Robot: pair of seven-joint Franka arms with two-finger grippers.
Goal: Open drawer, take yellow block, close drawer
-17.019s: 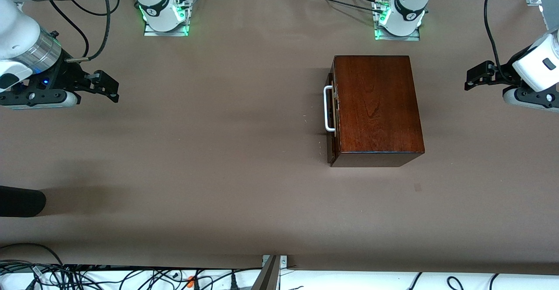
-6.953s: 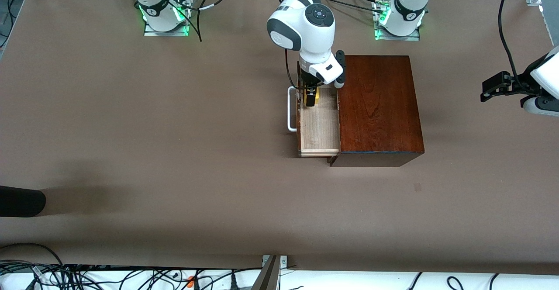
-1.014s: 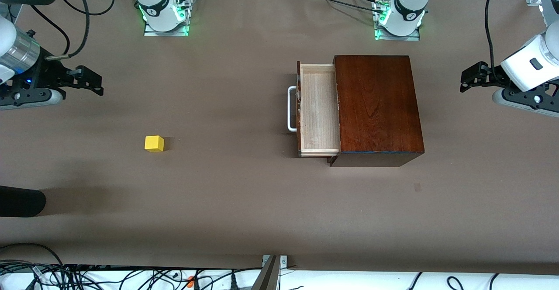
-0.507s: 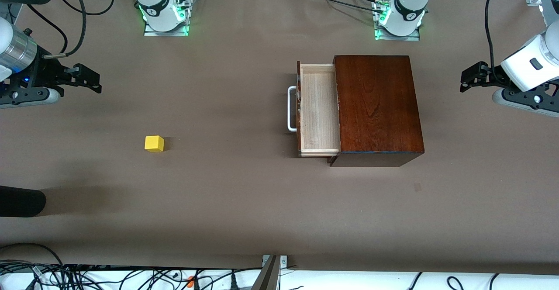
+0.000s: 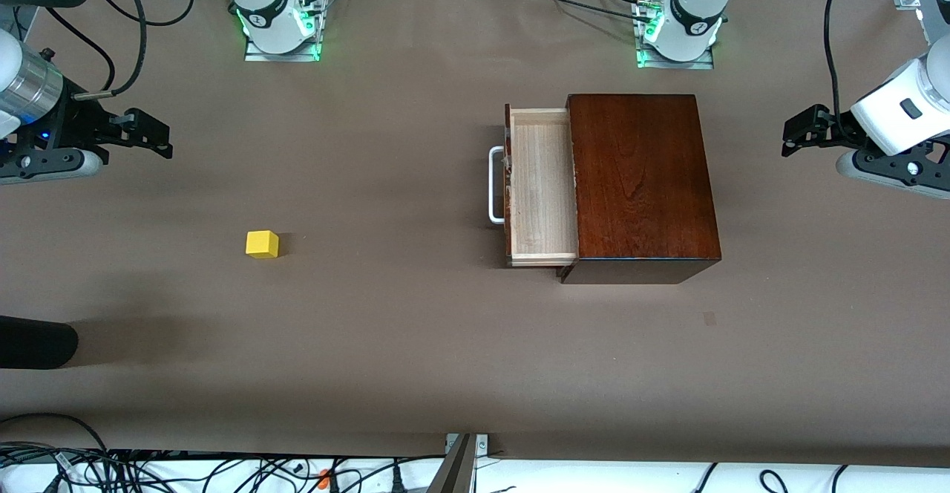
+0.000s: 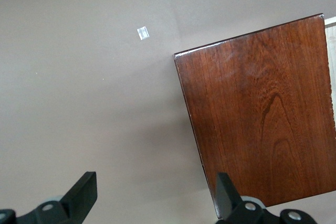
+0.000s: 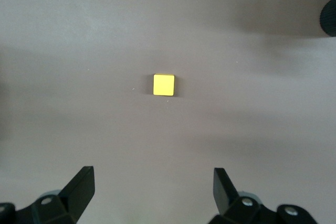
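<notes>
The yellow block (image 5: 262, 244) (image 7: 163, 84) lies alone on the brown table, toward the right arm's end and well apart from the box. The drawer (image 5: 542, 185) stands pulled out of the dark wooden box (image 5: 642, 181) (image 6: 262, 114), its pale inside bare, its white handle (image 5: 495, 185) facing the right arm's end. My right gripper (image 5: 154, 136) (image 7: 154, 179) hangs open over the table at its own end, holding nothing, with the block in its wrist view. My left gripper (image 5: 795, 133) (image 6: 156, 187) waits open over the table beside the box's closed end.
A black rounded object (image 5: 37, 342) (image 7: 329, 17) pokes in at the table's edge at the right arm's end, nearer the front camera than the block. A small pale mark (image 5: 710, 318) (image 6: 142, 33) lies near the box. Cables (image 5: 148, 471) run along the front edge.
Since the oldest frames the drawer has come open and the block has gone from it to the table. Over the last second the right gripper drew slightly outward; nothing else moved.
</notes>
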